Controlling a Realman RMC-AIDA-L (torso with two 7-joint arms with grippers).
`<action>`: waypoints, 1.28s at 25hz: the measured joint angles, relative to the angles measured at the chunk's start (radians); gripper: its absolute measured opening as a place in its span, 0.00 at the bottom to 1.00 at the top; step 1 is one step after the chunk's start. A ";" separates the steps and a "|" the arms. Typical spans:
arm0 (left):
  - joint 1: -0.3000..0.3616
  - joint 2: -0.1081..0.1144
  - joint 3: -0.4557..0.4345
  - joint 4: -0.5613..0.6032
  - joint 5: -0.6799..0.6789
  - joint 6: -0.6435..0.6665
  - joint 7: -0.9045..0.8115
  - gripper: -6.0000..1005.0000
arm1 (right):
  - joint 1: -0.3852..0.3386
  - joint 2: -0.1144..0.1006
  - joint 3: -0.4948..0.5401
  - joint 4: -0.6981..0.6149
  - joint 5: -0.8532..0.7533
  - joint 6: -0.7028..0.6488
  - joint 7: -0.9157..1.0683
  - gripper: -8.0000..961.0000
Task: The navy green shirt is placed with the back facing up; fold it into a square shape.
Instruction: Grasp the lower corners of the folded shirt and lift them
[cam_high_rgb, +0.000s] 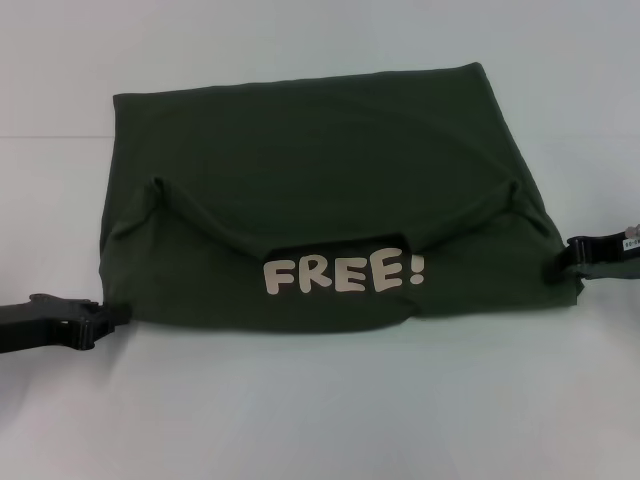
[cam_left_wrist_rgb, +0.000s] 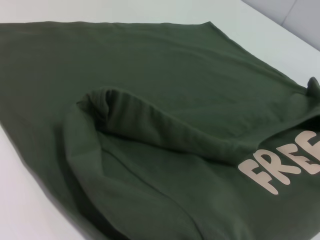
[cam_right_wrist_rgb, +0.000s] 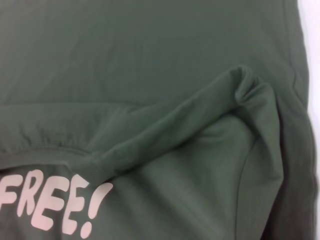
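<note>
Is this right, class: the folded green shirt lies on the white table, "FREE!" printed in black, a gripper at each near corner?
Not quite. The navy green shirt shows "FREE!" in cream lettering, not black, as the head view shows. The left gripper and right gripper do sit at its corners.

The navy green shirt (cam_right_wrist_rgb: 150, 65) fills the view, a folded ridge crossing it; pale "FREE!" lettering (cam_right_wrist_rgb: 50, 205) beside that ridge; a table (cam_right_wrist_rgb: 312, 30) sliver shows.

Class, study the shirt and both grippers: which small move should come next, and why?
Probably both grippers, left and right, should keep hold of the near corners of the navy green shirt and pull them toward the near side of the table, since it is wider than deep, its FREE! print exposed.
</note>
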 joint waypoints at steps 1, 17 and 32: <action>0.001 0.002 -0.001 0.000 -0.001 0.005 0.000 0.07 | -0.002 -0.003 0.011 0.000 0.000 -0.004 -0.006 0.07; 0.005 0.070 -0.007 -0.003 0.005 0.261 -0.043 0.07 | -0.064 -0.024 0.043 -0.118 0.011 -0.196 -0.066 0.07; -0.019 0.101 0.004 0.025 0.265 0.604 -0.275 0.07 | -0.157 -0.010 -0.017 -0.114 -0.008 -0.500 -0.241 0.07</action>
